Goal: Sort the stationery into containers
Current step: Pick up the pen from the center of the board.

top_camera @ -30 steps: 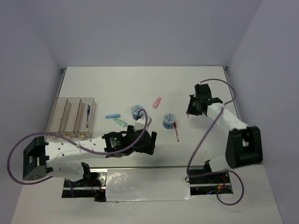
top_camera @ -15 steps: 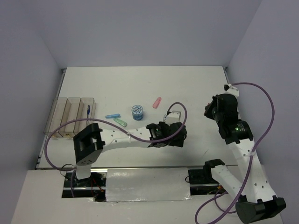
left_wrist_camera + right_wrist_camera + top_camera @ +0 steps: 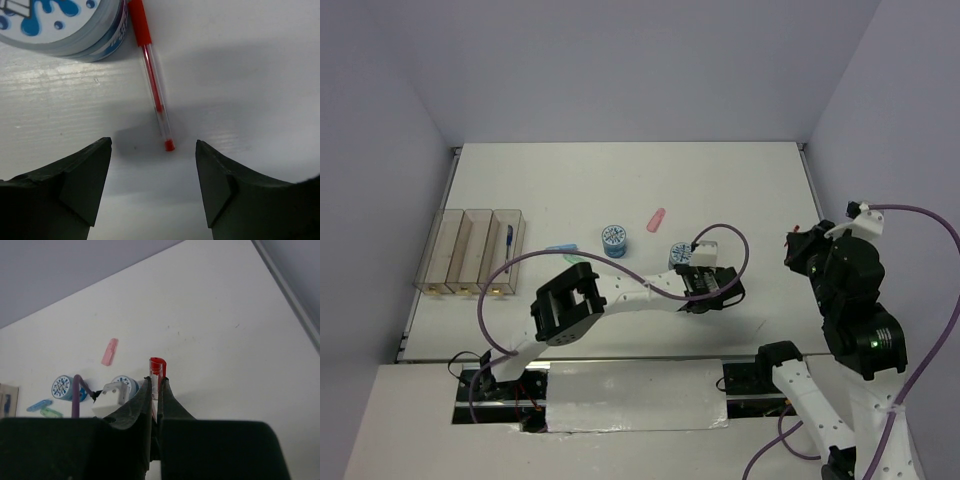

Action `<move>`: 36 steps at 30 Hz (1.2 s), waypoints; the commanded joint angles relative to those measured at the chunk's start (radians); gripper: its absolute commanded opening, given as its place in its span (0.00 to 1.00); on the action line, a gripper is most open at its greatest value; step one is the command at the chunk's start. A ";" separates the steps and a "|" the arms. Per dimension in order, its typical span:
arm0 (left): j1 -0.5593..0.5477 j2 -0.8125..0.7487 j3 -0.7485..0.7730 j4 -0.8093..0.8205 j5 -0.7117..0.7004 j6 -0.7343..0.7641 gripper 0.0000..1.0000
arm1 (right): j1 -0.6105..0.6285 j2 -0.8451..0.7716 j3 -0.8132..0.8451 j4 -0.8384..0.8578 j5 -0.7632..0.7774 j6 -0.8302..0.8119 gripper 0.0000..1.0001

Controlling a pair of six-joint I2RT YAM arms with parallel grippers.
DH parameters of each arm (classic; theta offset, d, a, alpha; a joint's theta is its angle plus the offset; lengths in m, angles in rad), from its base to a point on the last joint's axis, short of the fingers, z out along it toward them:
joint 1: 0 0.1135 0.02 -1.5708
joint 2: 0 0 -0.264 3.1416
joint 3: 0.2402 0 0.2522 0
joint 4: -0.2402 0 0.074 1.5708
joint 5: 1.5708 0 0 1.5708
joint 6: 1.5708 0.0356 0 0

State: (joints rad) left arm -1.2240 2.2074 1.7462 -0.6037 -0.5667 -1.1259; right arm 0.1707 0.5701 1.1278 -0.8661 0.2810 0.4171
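White table (image 3: pixel 740 180) enclosed by plain lavender walls (image 3: pixel 620 60).

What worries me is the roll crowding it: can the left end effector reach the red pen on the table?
Probably yes. The left end effector hangs open over the red pen, a finger either side of its tip; the blue roll flanks only its far capped end.

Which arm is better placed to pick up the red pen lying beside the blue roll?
Left. The left gripper hangs open over that red pen, a finger either side of its tip. The right gripper is far off, shut on a second red pen.
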 commanded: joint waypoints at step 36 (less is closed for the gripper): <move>0.009 0.169 0.067 -0.090 0.048 0.031 0.00 | 0.006 -0.084 -0.003 -0.014 -0.091 -0.055 0.00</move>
State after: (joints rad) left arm -1.1801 2.3394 1.8858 -0.6392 -0.6350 -1.1172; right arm 0.1707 0.4938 1.0985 -0.9062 0.2008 0.3729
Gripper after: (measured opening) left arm 0.059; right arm 0.058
